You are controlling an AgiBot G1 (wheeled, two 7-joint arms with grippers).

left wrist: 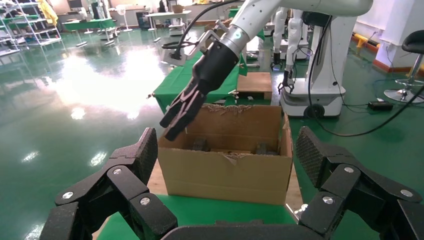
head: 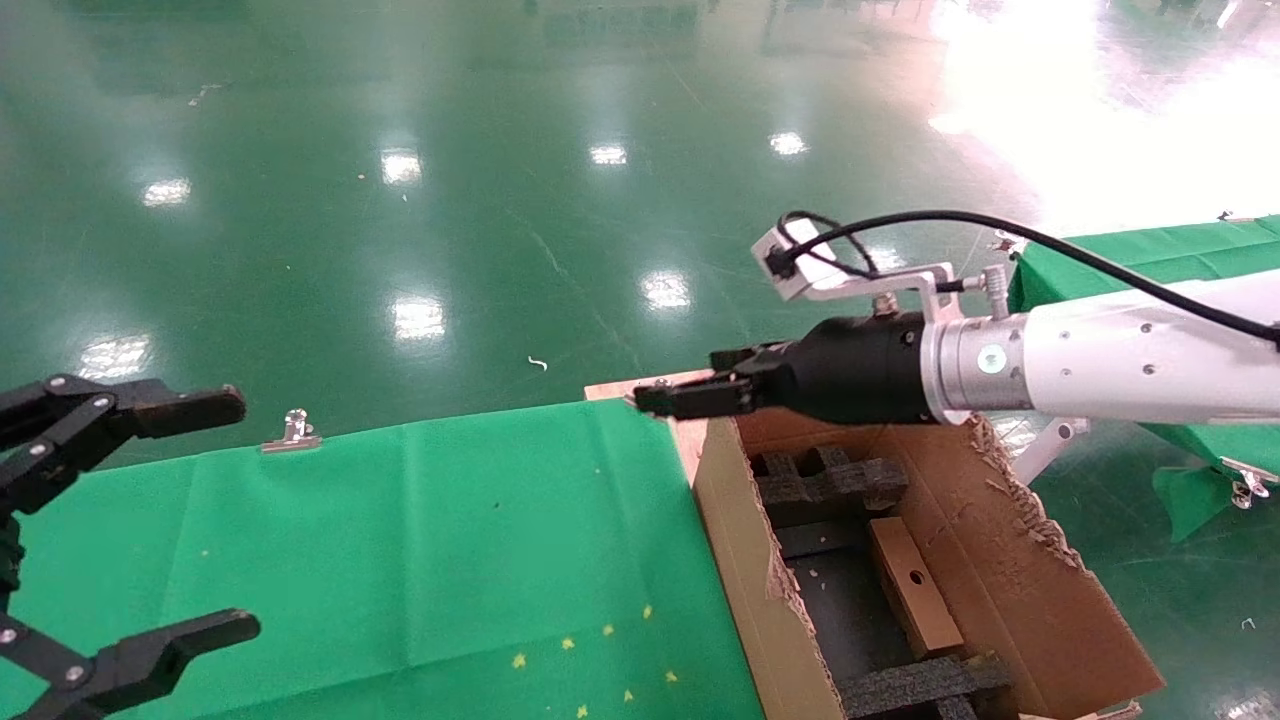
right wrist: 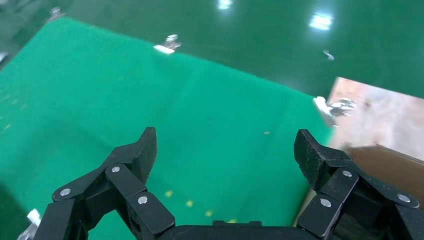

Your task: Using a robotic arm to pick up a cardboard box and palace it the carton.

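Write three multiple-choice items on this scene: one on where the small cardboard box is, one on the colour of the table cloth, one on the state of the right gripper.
1. Where is the cardboard box?
A. On the green cloth
B. Inside the carton
C. In the left gripper

2. What colour is the table cloth?
A. Green
B. Blue
C. White

3. What is the state of the right gripper?
A. Shut on the box
B. Shut on a clip
C. Open and empty

Key: 1 B, the box lies inside the carton, by the black foam inserts. 2 A, the cloth is green in the head view and the right wrist view. 3 C, its fingers stand wide apart over the cloth with nothing between them.
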